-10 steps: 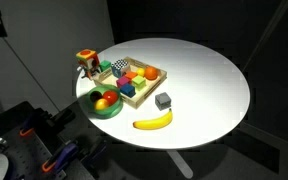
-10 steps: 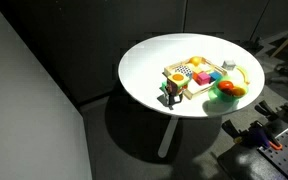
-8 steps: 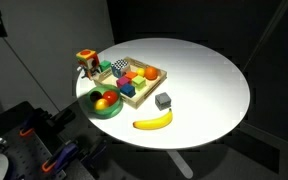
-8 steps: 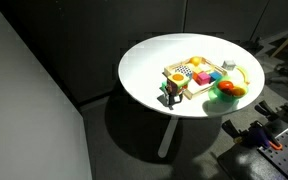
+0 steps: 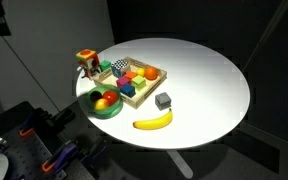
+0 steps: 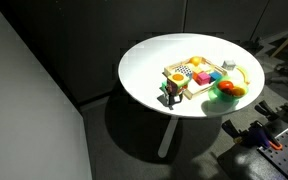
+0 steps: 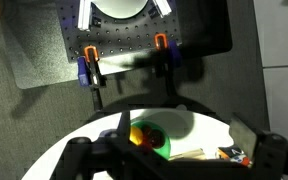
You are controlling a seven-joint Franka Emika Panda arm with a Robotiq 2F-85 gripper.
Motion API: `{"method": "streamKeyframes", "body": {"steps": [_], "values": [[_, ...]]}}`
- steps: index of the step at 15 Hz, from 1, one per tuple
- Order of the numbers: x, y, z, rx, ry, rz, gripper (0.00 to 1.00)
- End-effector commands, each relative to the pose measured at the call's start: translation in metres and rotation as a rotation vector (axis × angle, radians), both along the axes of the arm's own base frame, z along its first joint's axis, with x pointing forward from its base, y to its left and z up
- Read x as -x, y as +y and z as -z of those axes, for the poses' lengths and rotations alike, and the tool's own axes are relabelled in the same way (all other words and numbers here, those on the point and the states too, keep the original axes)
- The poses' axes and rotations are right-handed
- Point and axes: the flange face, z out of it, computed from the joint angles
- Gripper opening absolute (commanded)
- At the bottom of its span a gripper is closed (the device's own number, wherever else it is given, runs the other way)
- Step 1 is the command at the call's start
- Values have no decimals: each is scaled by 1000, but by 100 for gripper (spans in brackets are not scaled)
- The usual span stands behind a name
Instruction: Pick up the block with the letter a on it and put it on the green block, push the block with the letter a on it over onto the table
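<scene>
blue block with the letter a sits in wooden tray; claw spread wide.

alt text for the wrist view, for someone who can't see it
Looking down from the wrist, the open gripper frames a green bowl of fruit near the edge of the white table. Beyond the table's edge lies a black perforated plate carrying two orange-tipped clamps.

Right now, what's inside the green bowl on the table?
The green bowl holds rounded fruit-like pieces in orange, red and yellow. The bowl's floor and anything beneath those pieces is covered, so it can't be seen.
</scene>
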Motion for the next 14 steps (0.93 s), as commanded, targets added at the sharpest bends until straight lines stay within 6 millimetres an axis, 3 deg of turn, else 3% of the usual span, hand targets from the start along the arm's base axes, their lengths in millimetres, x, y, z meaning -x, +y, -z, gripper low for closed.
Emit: {"method": "streamKeyframes", "body": {"steps": [1,7,14], "values": [[-16,6,-8,9,-55,13,100],[-53,14,-10,51,-198,22,100],[-98,2,3,91,-336,78,100]]}}
